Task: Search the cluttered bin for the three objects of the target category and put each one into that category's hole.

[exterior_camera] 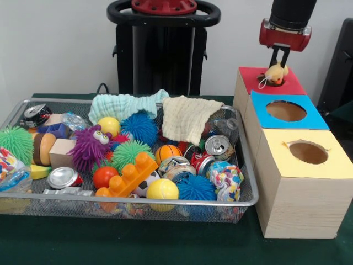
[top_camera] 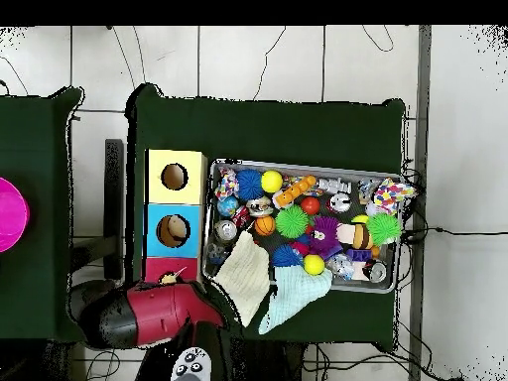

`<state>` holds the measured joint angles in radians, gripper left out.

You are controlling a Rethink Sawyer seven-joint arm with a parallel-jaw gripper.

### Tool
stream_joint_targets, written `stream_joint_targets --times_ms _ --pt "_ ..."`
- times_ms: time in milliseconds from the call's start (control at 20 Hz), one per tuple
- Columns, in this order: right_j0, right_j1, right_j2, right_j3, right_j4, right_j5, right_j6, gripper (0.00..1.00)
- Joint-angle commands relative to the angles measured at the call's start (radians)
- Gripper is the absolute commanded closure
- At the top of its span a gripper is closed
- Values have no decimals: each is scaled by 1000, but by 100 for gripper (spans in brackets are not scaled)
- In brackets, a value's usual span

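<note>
Hovering gripper (exterior_camera: 281,59), plush (exterior_camera: 274,73) over red-box hole (exterior_camera: 271,81)

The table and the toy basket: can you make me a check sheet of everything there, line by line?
Surface: dark green table cloth, bare in front of the bin.
Job's things: wire mesh bin full; three wooden boxes, red top, blue top, yellow top, each with a hole.
Clutter: spiky balls, crushed cans, purple fuzzy toy, orange block, two cloths over the far rim.
Gripper: gripper over the red box's hole, shut on a small yellow plush toy.
Cables: thin cables on the tiled floor.
Surroundings: pink round thing on a side table.
</note>
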<state>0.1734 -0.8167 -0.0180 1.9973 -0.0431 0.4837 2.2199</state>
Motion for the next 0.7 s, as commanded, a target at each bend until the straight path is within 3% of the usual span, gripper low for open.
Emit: stream_joint_targets --times_ms 50,700 --pt "7 78 -30 -28 16 154 149 100" --pt "-12 93 -20 2 29 113 125 100"
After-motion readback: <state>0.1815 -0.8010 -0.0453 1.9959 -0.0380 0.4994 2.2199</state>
